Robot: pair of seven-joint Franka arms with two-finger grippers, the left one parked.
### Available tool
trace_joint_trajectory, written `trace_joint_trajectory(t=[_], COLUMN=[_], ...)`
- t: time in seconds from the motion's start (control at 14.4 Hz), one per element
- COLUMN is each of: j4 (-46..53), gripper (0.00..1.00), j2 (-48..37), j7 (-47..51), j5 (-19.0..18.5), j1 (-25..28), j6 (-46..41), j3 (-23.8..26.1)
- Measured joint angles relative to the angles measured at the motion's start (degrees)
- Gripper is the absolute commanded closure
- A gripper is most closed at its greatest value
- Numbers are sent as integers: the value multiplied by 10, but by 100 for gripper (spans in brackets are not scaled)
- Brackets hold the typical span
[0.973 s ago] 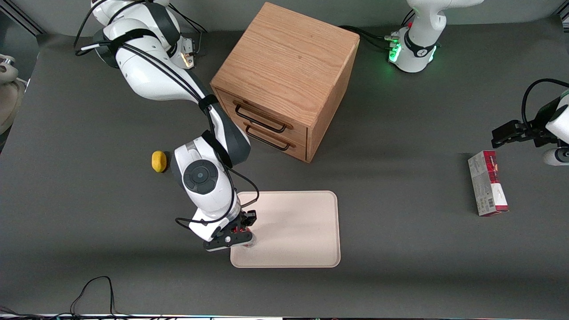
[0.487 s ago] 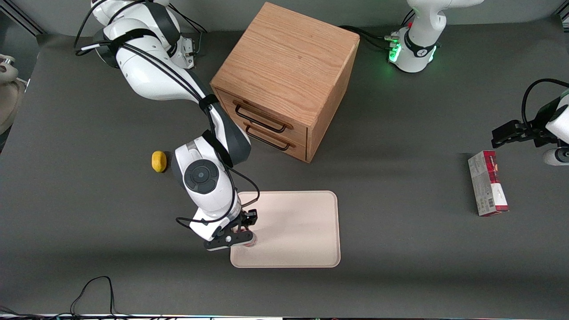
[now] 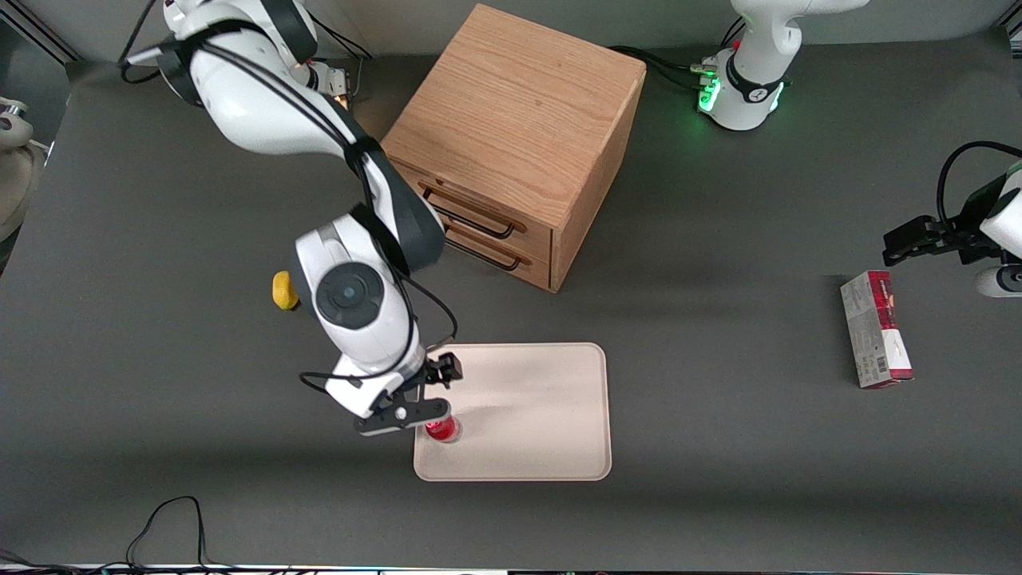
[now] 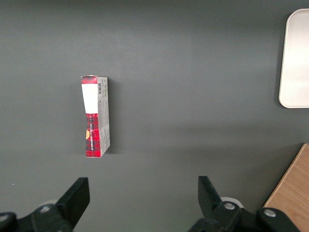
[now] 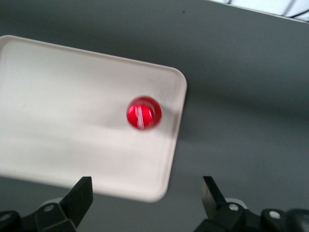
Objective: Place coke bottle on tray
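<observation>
One coke bottle (image 3: 443,429) on one tray (image 3: 543,415), pincer (image 3: 411,403) above.

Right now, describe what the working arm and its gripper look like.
The working arm has glossy white shells with dark grey joint bands, a round dark grey cap on its wrist housing, and black cables along it. Its gripper, raised beside the coke bottle standing on the tray, has black fingers on a grey base, open.
</observation>
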Motion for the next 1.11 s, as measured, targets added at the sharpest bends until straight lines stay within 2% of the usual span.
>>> trace_joint_trajectory(t=[0.28,0.63,0.76,0.9,1.11], j4=[1,-16,-67,-137,-248], gripper=[0,0,0,0,0], j2=[-108,-194,-239,-294,-377], j7=[0,0,-2,-17,-105], j5=[0,0,0,4,9], j1=[1,-3,-20,-60,-132], j6=[-133,-242,-238,-216,-160], j3=[2,-6,-13,-14,-16])
